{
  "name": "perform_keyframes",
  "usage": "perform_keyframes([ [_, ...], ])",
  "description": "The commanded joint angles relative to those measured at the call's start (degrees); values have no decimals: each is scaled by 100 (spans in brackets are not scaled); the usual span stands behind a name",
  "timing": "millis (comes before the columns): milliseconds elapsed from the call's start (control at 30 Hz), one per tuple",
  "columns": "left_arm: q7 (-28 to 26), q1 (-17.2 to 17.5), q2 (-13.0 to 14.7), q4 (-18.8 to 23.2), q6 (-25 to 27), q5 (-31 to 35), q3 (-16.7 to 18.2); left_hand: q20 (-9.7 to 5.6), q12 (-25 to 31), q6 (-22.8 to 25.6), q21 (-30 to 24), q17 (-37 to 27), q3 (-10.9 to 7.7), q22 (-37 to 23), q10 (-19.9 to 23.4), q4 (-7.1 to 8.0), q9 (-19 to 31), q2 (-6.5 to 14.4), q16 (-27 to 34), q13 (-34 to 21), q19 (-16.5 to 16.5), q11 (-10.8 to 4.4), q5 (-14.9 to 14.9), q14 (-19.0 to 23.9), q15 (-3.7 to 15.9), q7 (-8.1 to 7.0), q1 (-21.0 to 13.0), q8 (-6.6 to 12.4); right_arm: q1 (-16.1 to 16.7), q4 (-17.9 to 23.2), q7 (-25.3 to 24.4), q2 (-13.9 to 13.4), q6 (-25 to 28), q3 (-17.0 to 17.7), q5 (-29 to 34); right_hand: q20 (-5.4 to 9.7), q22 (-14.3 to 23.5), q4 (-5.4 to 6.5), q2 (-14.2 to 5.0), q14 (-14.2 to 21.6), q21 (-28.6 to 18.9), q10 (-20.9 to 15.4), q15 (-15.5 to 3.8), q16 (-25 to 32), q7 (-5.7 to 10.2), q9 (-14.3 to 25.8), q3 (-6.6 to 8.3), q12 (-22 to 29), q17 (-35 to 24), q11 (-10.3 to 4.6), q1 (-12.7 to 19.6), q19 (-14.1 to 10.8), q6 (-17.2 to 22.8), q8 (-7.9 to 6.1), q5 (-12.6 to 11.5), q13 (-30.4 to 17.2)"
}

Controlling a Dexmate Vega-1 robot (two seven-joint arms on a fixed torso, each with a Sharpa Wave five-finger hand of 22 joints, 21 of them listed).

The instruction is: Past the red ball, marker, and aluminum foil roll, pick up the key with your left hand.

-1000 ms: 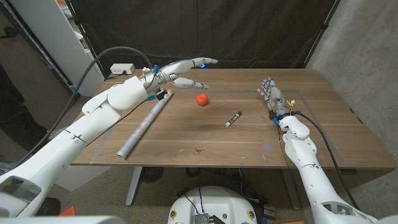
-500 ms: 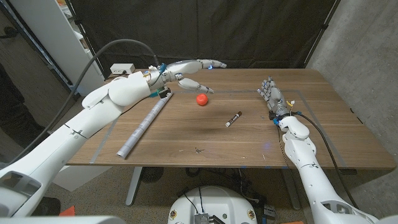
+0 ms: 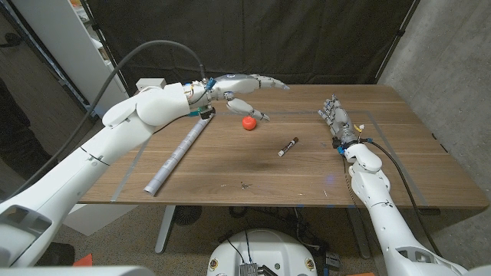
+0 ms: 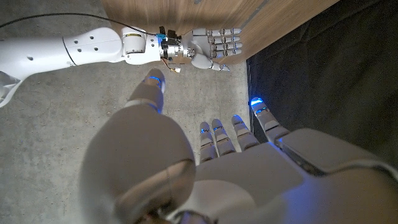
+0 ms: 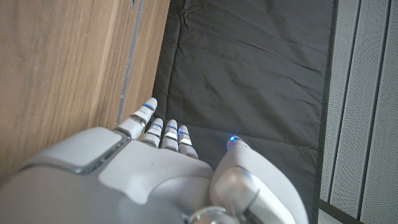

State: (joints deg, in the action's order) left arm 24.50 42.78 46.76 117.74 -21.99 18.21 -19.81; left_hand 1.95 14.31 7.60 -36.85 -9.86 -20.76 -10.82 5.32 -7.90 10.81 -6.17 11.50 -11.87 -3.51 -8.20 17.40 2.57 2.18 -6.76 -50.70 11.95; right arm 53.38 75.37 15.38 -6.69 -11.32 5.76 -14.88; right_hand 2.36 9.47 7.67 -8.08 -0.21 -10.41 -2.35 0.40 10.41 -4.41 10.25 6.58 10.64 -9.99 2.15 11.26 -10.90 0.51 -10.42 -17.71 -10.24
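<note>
The left hand hung above the far part of the table, left of centre, with its fingers stretched out and apart and its thumb dropped below them; it held nothing. It was just over and slightly beyond the ball, well clear of the wood. In the left wrist view the same hand showed its fingers apart and empty, with the right hand across from it at the table's edge.

The key lay near the front edge, about mid-table, a small dark thing too fine to make out in detail. It was well apart from the left hand, on the near side of the ball and the marker and to the right of the foil. The foil lay along the left side, running from far to near; the marker lay right of centre, between the ball and the right arm.

The right hand stood at the far right on its edge, fingers straight and close together, holding nothing; the right wrist view showed its fingers side by side.

As I judge it, the pick-up had not begun: the key was untouched and the reach, the grasp and the lift were all left. The hand would have to travel back toward the near edge, past the ball.
</note>
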Motion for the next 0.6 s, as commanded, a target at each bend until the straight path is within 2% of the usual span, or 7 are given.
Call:
perform_keyframes([
  [33, 463, -254, -9, 271, 174, 217, -145, -18, 32, 74, 23, -13, 45, -16, 85, 0, 10, 18, -7, -7, 8, -17, 23, 50, 289, -13, -76, 30, 26, -8, -5, -8, -29, 48, -18, 43, 9, 24, 7, -35, -32, -13, 14, 28, -44, 11, 32, 26, -29, 44, -28, -48, -8, -40, 10, -28],
  [600, 1341, -651, 143, 708, 519, 376, -318, 38, 13, 162, 64, -13, 201, -19, 127, 47, 13, 9, -47, -10, 1, 6, 35, 9, 234, 19, -83, 20, 14, -58, -8, -6, -42, 74, -26, 45, 9, 26, 12, -34, -32, -12, 11, 28, -47, 11, 32, 25, -29, 39, -46, -51, -6, -40, 17, -28],
])
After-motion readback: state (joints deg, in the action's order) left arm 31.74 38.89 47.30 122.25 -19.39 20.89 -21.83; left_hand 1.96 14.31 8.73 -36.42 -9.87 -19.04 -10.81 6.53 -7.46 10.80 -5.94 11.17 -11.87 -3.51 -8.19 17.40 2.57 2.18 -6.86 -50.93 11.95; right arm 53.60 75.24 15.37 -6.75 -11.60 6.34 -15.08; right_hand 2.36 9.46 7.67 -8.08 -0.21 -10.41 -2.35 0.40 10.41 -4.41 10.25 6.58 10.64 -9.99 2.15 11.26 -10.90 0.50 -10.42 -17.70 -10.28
